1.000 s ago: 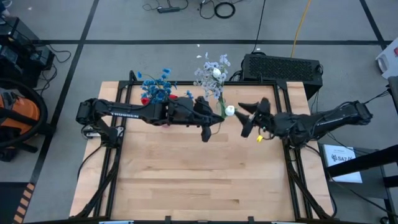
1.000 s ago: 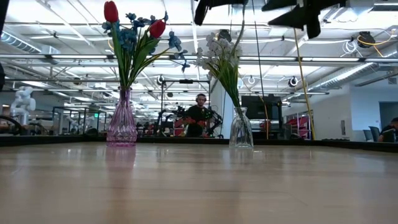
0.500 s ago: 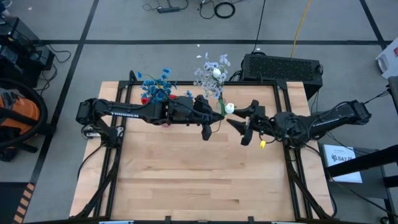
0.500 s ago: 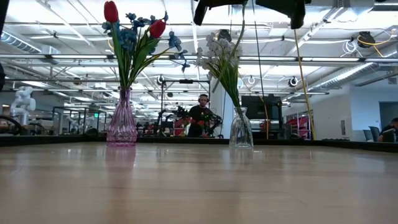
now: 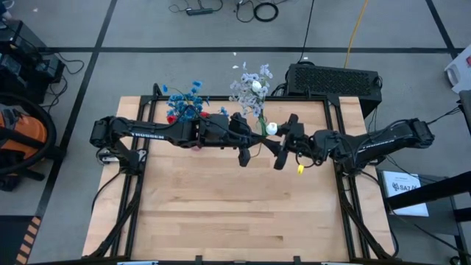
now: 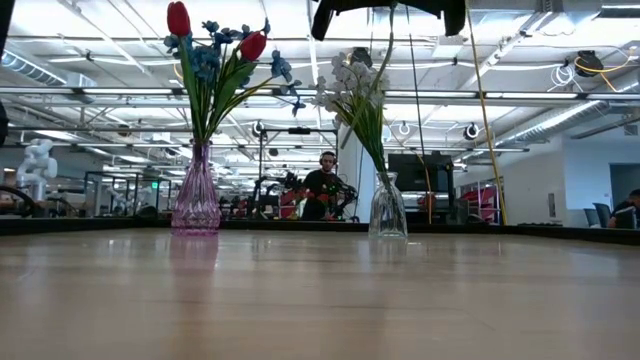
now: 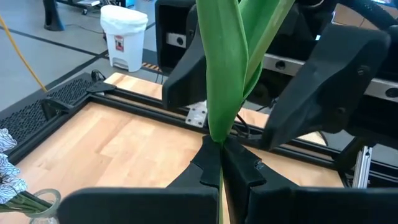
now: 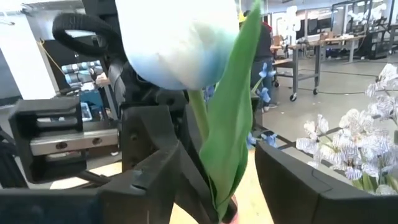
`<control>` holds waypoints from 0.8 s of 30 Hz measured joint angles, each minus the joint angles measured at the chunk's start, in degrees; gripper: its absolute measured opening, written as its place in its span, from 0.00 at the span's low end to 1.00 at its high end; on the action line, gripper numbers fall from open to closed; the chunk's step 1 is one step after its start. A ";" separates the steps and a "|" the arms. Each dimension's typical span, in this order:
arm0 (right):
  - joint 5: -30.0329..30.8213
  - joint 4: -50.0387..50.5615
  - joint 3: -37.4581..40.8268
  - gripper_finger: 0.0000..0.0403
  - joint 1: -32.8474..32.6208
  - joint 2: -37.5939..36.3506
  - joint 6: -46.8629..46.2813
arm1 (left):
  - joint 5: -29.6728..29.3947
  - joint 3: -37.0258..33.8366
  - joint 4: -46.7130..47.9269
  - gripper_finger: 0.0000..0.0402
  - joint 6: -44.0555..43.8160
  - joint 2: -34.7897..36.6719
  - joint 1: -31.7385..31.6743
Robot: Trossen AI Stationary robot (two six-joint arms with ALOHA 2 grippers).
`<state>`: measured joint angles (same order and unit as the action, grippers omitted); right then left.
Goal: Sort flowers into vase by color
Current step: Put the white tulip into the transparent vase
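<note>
My left gripper (image 5: 256, 138) (image 7: 221, 163) is high over the table's far middle, shut on a white tulip with a white bud (image 5: 271, 128) (image 8: 177, 43) and green leaves (image 7: 230, 68). My right gripper (image 5: 284, 141) (image 8: 217, 160) faces it, open. Its fingers (image 8: 155, 177) stand on either side of the tulip's leaf and bud, and I see no touch. A purple vase (image 6: 197, 195) at the far left holds blue flowers (image 5: 188, 101) and red tulips (image 6: 178, 18). A clear vase (image 6: 387, 208) beside it holds pale lavender-white sprays (image 5: 250, 85). My left gripper pinches the tulip's stem where the leaves begin (image 7: 219, 144), between its two fingertips. The fingers come nearly level from the table's left. The tulip is clear of the table, its leaves and bud reaching past the fingertips toward my right gripper.
Both vases stand at the table's far edge, just beyond the grippers. A black box (image 5: 335, 77) sits behind the far right corner. Black frame rails (image 5: 346, 199) run along the table's sides. The near half of the wooden top (image 5: 235, 213) is bare. A person (image 6: 322, 185) stands in the room behind.
My right gripper has moved toward the table's left and come up to the tulip, rolling a little, so its open fingers now stand around the flower. My left gripper and the tulip have kept still.
</note>
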<state>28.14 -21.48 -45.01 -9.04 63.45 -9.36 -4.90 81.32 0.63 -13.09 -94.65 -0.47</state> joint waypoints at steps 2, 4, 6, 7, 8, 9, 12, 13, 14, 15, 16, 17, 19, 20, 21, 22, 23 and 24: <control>0.00 0.25 -0.12 0.46 0.00 0.12 0.08 | 0.17 0.00 0.12 0.01 -0.01 0.00 0.00; 0.00 0.61 -0.12 0.39 0.00 0.17 0.28 | 0.23 0.00 0.16 0.01 -0.01 0.00 0.11; 0.00 0.65 -0.14 0.31 0.00 0.15 0.63 | 0.23 0.00 0.33 0.01 -0.02 0.00 0.13; 0.00 0.71 -0.14 0.27 -0.02 0.15 0.63 | 0.38 0.00 0.46 0.01 -0.06 0.02 0.14; 0.00 0.77 -0.14 0.22 -0.02 0.15 0.63 | 0.87 0.00 0.52 0.01 -0.09 0.01 0.16; -0.03 0.77 -0.14 0.17 -0.02 0.15 0.64 | 1.67 0.00 0.50 0.01 -0.08 0.02 0.17; -0.16 1.05 -0.16 0.04 -0.07 0.14 0.86 | 2.90 0.00 0.57 0.01 -0.13 0.02 0.11; -0.51 1.15 -0.16 0.03 -0.07 0.10 0.97 | 2.91 0.00 0.61 0.01 -0.28 0.02 0.13; -0.95 1.18 -0.16 0.03 -0.07 0.10 1.12 | 3.02 0.00 0.63 0.01 -0.33 0.02 0.13; -1.26 1.17 -0.16 0.04 -0.07 0.10 1.15 | 3.06 0.00 0.62 0.01 -0.32 0.02 0.16; -1.34 1.17 -0.16 0.05 -0.07 0.10 1.03 | 3.08 0.00 0.60 0.01 -0.32 0.02 0.17; -1.36 1.21 -0.16 0.06 -0.07 0.10 0.79 | 3.12 0.00 0.59 0.03 -0.32 0.02 0.17; -1.46 1.42 -0.16 0.06 -0.07 0.10 0.41 | 3.17 0.00 0.61 0.07 -0.41 0.02 0.17; -1.46 1.47 -0.16 0.06 -0.07 0.10 0.28 | 3.24 0.00 0.61 0.10 -1.60 0.02 0.17; -1.46 1.51 -0.16 0.05 -0.07 0.10 0.12 | 3.33 0.00 0.59 0.13 -3.04 0.02 0.22; -1.47 1.53 -0.16 0.05 -0.07 0.10 0.08 | 3.35 0.00 0.57 0.16 -4.12 0.02 0.22; -1.49 1.58 -0.16 0.04 -0.06 0.10 0.06 | 3.38 0.00 0.58 0.20 -4.47 0.02 0.22; -1.49 1.73 -0.16 0.03 -0.07 0.10 0.06 | 3.35 0.00 0.69 0.23 -4.57 0.02 0.22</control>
<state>26.65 -19.76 -45.17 -9.10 63.55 -9.30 -1.54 81.32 1.31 -17.66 -94.63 -0.25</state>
